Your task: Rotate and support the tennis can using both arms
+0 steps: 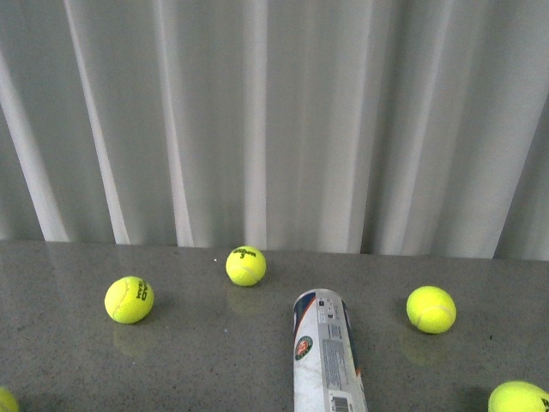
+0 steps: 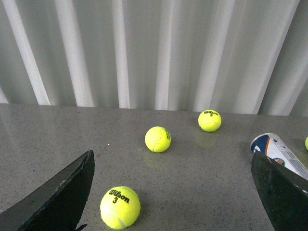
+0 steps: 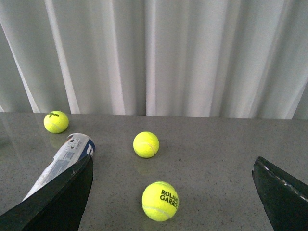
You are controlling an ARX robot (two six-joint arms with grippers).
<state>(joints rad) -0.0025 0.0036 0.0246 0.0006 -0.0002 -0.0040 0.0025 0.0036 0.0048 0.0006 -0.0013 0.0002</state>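
Tennis can: I see the tennis can (image 1: 326,356) lying on its side on the grey tabletop (image 1: 206,365). One round end points toward the white curtain (image 1: 274,120), and the rest runs off the lower edge of my front view. Its white label and barcode face up.
Left end effector: the left end effector (image 2: 172,156) is spread wide with nothing clamped. One of its fingers (image 2: 284,192) overlaps the can (image 2: 279,151) in the wrist view, and I cannot tell whether they touch.
Right end effector: the right end effector (image 3: 173,161) is also spread wide and grips nothing. A black finger (image 3: 57,197) covers the can's (image 3: 62,161) near part, and I cannot tell contact.
Far ball: a yellow ball (image 1: 245,265) sits just past the can's far end, slightly to its left.
Left ball: another ball (image 1: 129,299) lies well to the can's left.
Right ball: a third ball (image 1: 431,309) lies near the can's right side.
Edge ball: a fourth ball (image 1: 518,398) lies further right of the can, cut off by the frame edge.
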